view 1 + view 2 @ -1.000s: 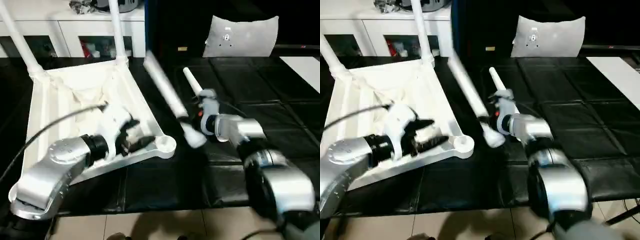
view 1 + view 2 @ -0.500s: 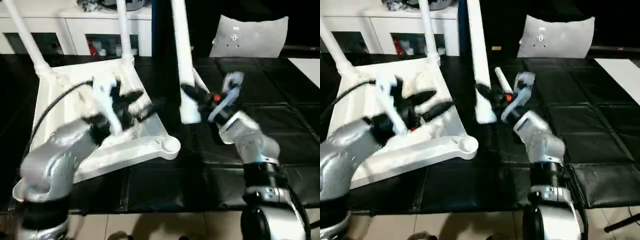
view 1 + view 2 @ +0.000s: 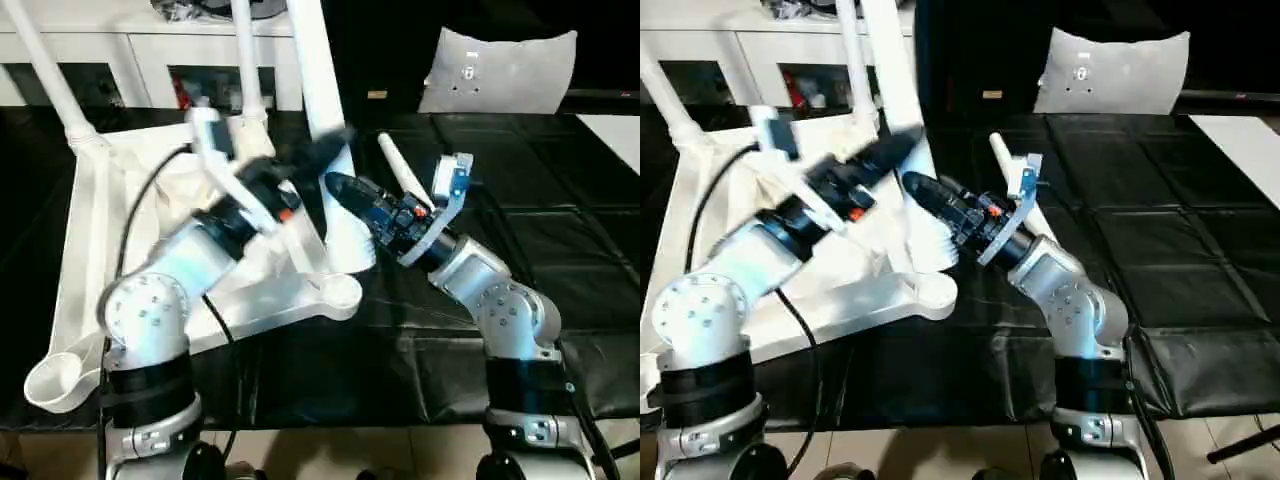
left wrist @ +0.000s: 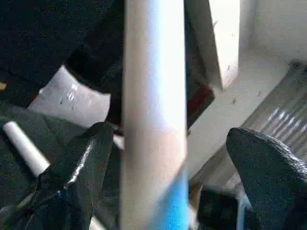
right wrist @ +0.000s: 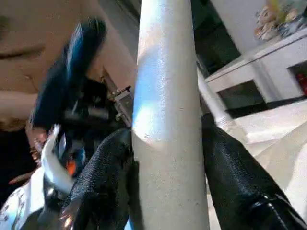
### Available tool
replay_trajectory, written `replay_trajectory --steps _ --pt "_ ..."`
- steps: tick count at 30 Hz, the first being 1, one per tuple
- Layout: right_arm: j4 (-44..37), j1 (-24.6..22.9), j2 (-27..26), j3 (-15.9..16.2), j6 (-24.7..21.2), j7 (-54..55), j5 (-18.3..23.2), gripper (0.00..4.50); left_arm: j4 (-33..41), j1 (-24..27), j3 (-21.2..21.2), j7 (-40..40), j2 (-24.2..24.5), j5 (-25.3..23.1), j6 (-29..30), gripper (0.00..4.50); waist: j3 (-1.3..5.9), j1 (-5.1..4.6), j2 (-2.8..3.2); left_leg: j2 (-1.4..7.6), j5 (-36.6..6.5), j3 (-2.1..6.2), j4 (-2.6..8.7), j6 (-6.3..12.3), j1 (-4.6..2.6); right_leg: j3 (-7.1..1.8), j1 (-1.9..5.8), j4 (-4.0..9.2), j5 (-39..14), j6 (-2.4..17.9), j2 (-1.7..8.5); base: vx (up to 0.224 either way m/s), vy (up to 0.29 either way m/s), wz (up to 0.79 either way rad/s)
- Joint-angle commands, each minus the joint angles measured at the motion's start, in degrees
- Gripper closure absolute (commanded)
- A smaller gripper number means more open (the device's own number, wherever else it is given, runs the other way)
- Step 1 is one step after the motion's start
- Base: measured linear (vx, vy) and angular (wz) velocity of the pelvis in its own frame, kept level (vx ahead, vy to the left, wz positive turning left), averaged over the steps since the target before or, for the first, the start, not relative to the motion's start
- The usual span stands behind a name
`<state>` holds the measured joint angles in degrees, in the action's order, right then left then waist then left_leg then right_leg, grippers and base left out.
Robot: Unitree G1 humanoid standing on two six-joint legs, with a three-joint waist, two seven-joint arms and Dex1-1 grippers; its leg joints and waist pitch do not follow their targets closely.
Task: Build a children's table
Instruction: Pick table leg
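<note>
A: Left eye view: what differs from a second ago?

B: The right gripper (image 3: 345, 188), clenched on a white leg (image 3: 318, 90), has swung it from slanted to upright beside the upturned tabletop (image 3: 100, 240). The left gripper (image 4: 175, 167), fingers spread, now straddles that leg without squeezing.

Robot test room in home style; white glass-door cabinet (image 3: 120, 70); black padded mat covering a table

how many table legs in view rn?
4. Two stand in the tabletop's far sockets, one is upright in the right pincer, one lies on the mat.
</note>
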<state>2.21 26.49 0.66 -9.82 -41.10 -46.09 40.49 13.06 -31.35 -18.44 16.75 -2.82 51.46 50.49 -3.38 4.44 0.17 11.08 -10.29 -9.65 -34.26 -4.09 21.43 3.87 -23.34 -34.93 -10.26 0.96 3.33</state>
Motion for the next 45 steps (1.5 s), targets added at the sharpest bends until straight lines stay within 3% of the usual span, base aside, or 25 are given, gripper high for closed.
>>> replay_trajectory --steps 1,4,5,7,8,11,13,14,18,20,27,33,37,43,45 --pt "-3.0 -0.5 0.5 1.2 -1.0 0.3 1.4 2.64 -0.6 -0.9 0.3 -1.3 0.7 -0.2 0.7 0.0 4.07 0.28 -0.06 1.4 -8.4 0.38 3.73 0.96 -0.41 -2.47 3.19 4.75 -14.5 7.3 3.62 0.0 0.0 0.0" --pt "-3.6 -0.6 0.8 1.9 -0.7 0.4 0.6 2.64 -0.6 -0.5 1.2 -1.3 1.7 -0.7 0.6 0.0 3.99 0.66 -0.13 1.43 -8.2 0.37 3.77 0.83 -0.44 -2.55 3.18 4.8 -15.4 6.4 3.75 0.0 0.0 0.0" --pt "-3.9 -0.6 1.1 2.4 -0.5 0.4 0.0 2.64 -0.4 -0.3 1.3 -0.9 1.9 0.1 0.5 0.5 3.93 0.64 0.19 1.47 -8.6 0.41 3.87 0.43 -0.48 -2.54 3.14 4.89 -16.0 6.1 3.76 0.0 0.0 0.0" --pt "-4.3 -0.7 2.8 6.1 4.5 1.9 -7.0 2.64 0.3 0.1 1.4 -2.0 2.4 -1.1 -0.8 0.5 3.91 0.66 -0.27 1.47 -8.7 0.37 3.87 -0.28 -0.38 -2.53 3.18 4.96 -16.7 5.7 3.84 0.0 0.0 0.0" --pt "-4.3 -0.7 2.8 6.1 4.5 1.9 -7.0 2.64 0.3 0.1 1.4 -2.0 2.4 -1.1 -0.8 0.62 3.84 0.65 -0.15 1.43 -8.9 0.38 3.9 -0.76 -0.39 -2.56 3.14 4.98 -17.4 5.2 3.83 0.0 0.0 0.0" --pt "-4.0 -0.9 3.2 8.6 8.5 4.1 -11.5 2.64 0.5 0.4 3.4 -2.9 4.4 -5.9 -2.6 0.62 3.78 0.6 -0.23 1.38 -10.0 0.44 3.96 -0.7 -0.49 -2.59 3.04 5.2 -19.8 3.7 3.92 0.0 0.0 0.0" --pt "-3.7 -1.0 3.3 12.3 14.9 6.4 -17.6 2.64 1.2 1.1 6.7 -6.0 5.5 -12.2 -5.2 0.62 3.78 0.51 -0.23 1.57 -10.4 0.51 4.03 -0.92 -0.5 -2.62 2.84 5.23 -20.5 2.7 3.91 0.0 0.0 0.0" --pt "-3.7 -1.1 3.3 12.7 16.0 6.7 -18.5 2.64 1.4 1.2 7.1 -6.4 5.4 -12.7 -5.4 0.62 3.8 0.56 -0.13 1.68 -10.3 0.61 4.07 -1.05 -0.48 -2.63 2.82 5.22 -20.2 2.5 3.99 0.0 0.0 0.0" --pt "-3.1 -1.2 2.3 14.4 21.0 9.3 -22.1 2.64 1.7 1.2 8.5 -11.1 2.9 -15.2 -7.0 0.62 3.92 0.46 -0.13 1.57 -9.6 0.45 3.86 -0.72 -0.44 -2.74 2.93 4.78 -16.8 4.2 3.86 0.0 0.0 0.0" --pt "-2.4 -1.5 2.0 15.8 23.8 10.1 -24.3 2.64 1.3 1.5 10.6 -13.6 2.9 -19.8 -9.5 0.62 3.88 0.41 -0.3 1.6 -9.8 0.45 3.87 -0.48 -0.3 -2.72 3.04 4.65 -15.4 5.0 3.81 0.0 0.0 0.0" --pt "-0.8 -1.6 1.5 16.7 27.2 11.3 -26.0 2.64 2.3 2.1 13.4 -14.4 4.0 -25.3 -13.7 0.62 3.79 0.25 -0.28 1.61 -11.0 0.52 3.94 -0.03 -0.33 -2.75 2.89 4.88 -17.4 4.2 3.81 0.0 0.0 0.0" --pt "1.0 -1.1 1.7 16.9 29.4 11.4 -26.8 2.64 2.5 2.4 14.0 -14.7 4.5 -26.5 -14.4 0.62 3.86 0.18 -0.19 1.56 -10.8 0.45 3.82 -0.12 -0.33 -2.79 2.91 4.65 -15.6 5.4 3.78 0.0 0.0 0.0" --pt "1.8 -0.8 1.6 17.0 30.4 11.6 -27.0 2.64 2.2 2.8 14.5 -14.0 4.8 -27.2 -15.0 0.62 3.9 0.12 0.22 1.57 -11.0 0.51 3.84 -0.09 -0.36 -2.74 2.99 4.59 -14.2 5.9 3.69 0.0 0.0 0.0" --pt "2.2 -0.8 1.5 17.4 31.6 11.3 -27.0 2.64 0.8 3.0 15.9 -12.6 6.0 -28.7 -15.8 0.64 3.9 0.08 0.08 1.58 -11.6 0.52 3.87 0.0 -0.41 -2.75 3.03 4.54 -14.4 6.2 3.71 0.0 0.0 0.0" --pt "2.2 -0.8 1.7 17.5 31.9 11.0 -27.2 2.64 0.6 3.1 16.1 -12.1 6.2 -28.6 -15.4 0.88 3.89 0.07 0.07 1.61 -11.4 0.51 3.88 -0.01 -0.41 -2.76 3.03 4.47 -14.0 6.4 3.7 0.0 0.0 0.0"
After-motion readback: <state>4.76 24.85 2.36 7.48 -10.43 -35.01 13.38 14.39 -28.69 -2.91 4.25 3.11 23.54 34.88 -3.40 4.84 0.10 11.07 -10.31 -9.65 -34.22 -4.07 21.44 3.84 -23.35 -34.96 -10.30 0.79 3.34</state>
